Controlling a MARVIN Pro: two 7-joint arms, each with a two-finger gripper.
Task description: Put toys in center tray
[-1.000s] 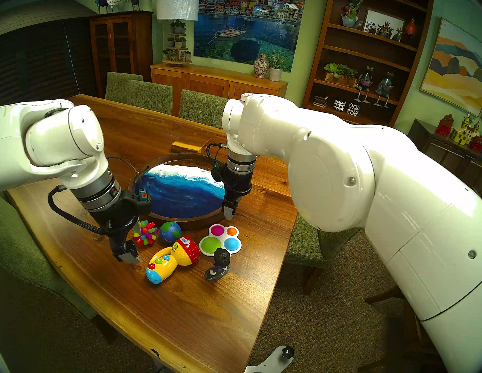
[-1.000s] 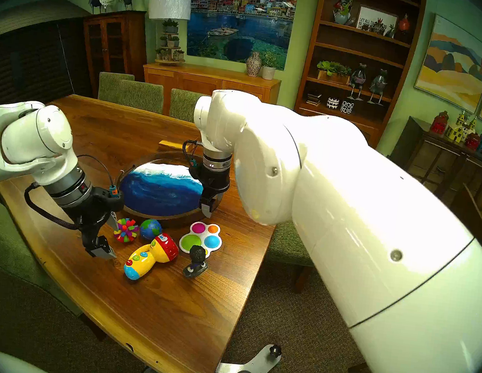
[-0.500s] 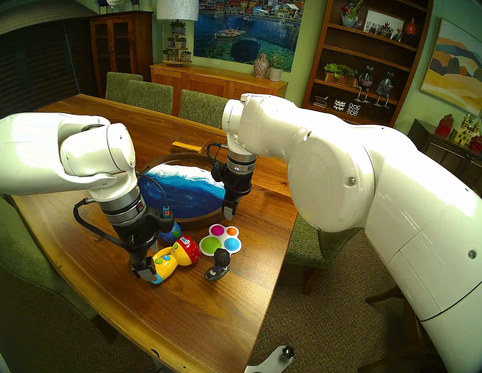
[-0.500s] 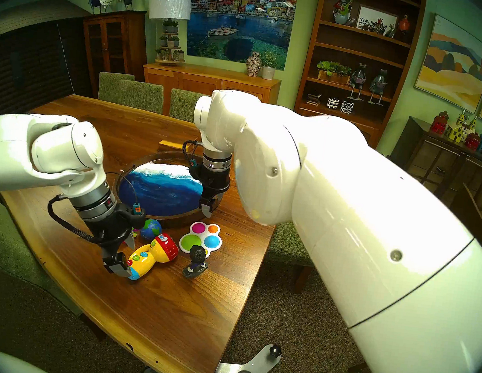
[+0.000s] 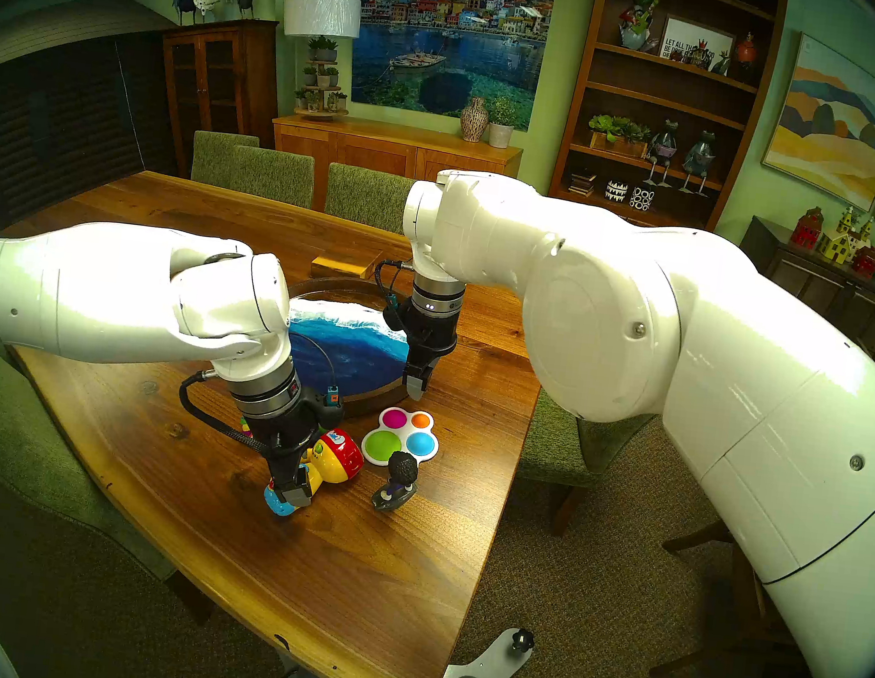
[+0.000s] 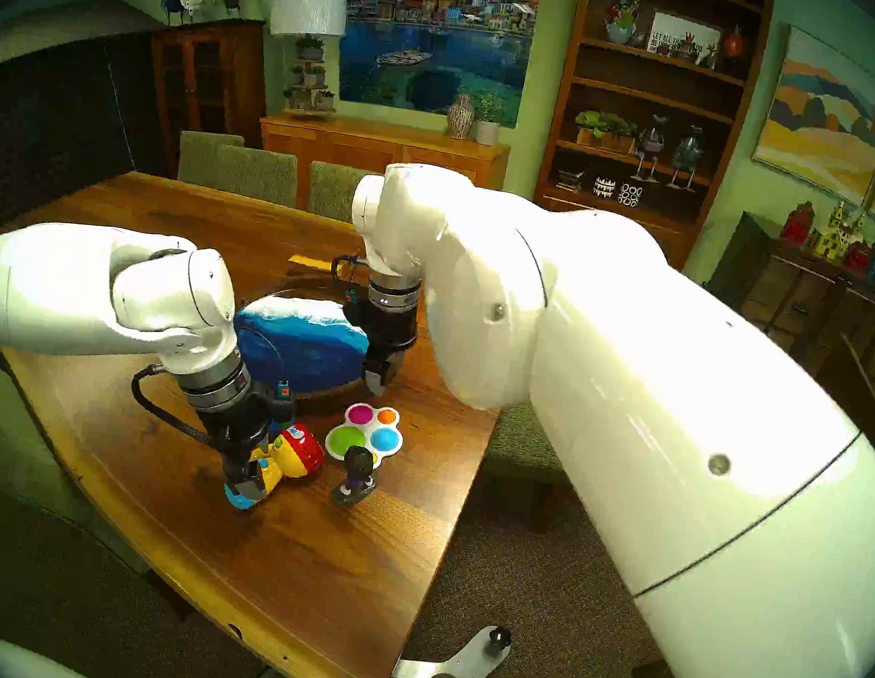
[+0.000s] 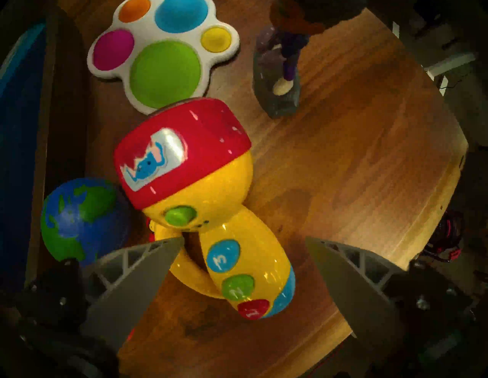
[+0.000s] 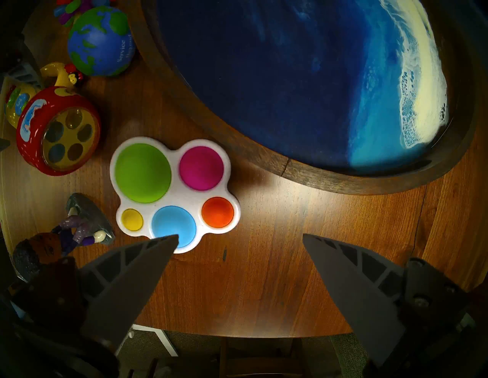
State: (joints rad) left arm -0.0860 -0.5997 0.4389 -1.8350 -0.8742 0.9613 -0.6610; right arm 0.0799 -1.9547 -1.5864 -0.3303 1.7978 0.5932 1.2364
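Walnut-toned dining table (image 5: 344, 564) in a furnished room, bearing a round wave-patterned tray (image 5: 363, 395) with nothing visible on its blue surface. All five toys lie on the wood near the tray's front rim: toy flashlight (image 7: 208, 200), globe ball (image 7: 79, 219), spiky rainbow ball (image 8: 71, 8), bubble popper (image 8: 174, 192) and purple figurine (image 5: 397, 481). Left gripper (image 7: 243, 264), jaws spread, straddles the flashlight's yellow handle without pinching it. Right gripper (image 8: 237, 264), jaws likewise spread and empty, hangs over bare table between popper and tray rim. Judged progress: no toy delivered; first grasp pending, five transfers remain.
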